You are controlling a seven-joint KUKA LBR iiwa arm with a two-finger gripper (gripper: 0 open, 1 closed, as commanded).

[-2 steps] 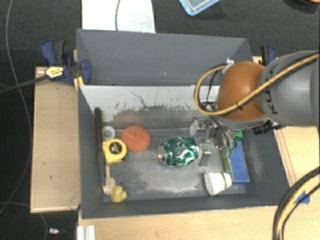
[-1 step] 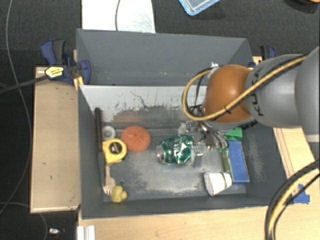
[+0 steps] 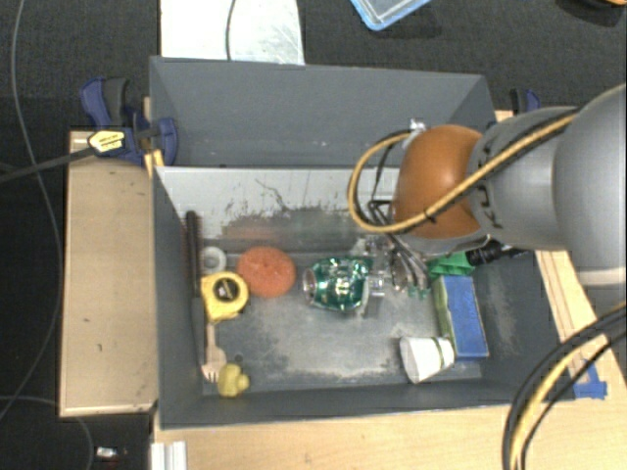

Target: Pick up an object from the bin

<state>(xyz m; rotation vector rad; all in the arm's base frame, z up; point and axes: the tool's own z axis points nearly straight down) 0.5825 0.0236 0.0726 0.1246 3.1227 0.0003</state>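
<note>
Camera view: my gripper (image 3: 389,274) sits at the middle of the bin (image 3: 294,106), just beside the right end of one crushed green can (image 3: 338,284). I cannot tell whether it is clenched or released. Open floor lies along the front edge. Counted: one orange ball (image 3: 266,270), one yellow tape measure (image 3: 223,295) by the left wall, one white cup (image 3: 426,357) and one blue block (image 3: 462,319) near the front right corner.

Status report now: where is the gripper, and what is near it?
Gripper low beside crushed green can, bin centre. Hold not confirmed. Blue sponge and white cup close by, view's right.
</note>
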